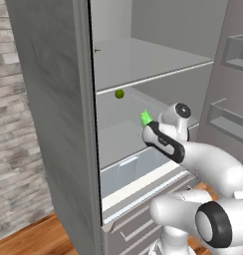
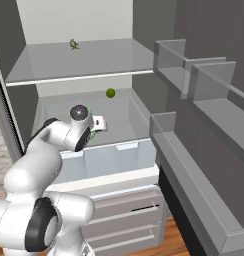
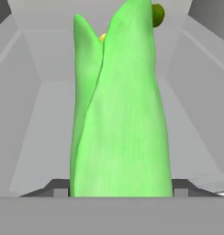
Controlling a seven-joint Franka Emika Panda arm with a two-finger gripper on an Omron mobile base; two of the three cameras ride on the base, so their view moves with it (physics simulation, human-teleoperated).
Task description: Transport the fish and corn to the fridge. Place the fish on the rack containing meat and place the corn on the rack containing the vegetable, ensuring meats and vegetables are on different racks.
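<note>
My gripper (image 3: pixel 119 188) is shut on the corn (image 3: pixel 120 114), a bright green husked cob that points away from the hand. It is held inside the open fridge (image 1: pixel 54 99), just above the lower rack (image 1: pixel 116 142). In the left base view the corn's tip (image 1: pixel 145 118) sticks out past the gripper (image 1: pixel 147 126). The vegetable (image 1: pixel 119 93), a small dark green ball, rests at the back of that lower rack, beyond the corn tip (image 3: pixel 157 14). On the higher rack (image 2: pixel 84 62) lies the tiny meat (image 2: pixel 73 44). The fish is out of view.
A clear bin (image 1: pixel 128 172) fronts the space under the lower rack, with drawers (image 2: pixel 124 215) below it. Door shelves (image 2: pixel 194 80) stand out on the right. The fridge's grey side wall (image 1: pixel 49 149) and a brick wall (image 1: pixel 11 124) lie left.
</note>
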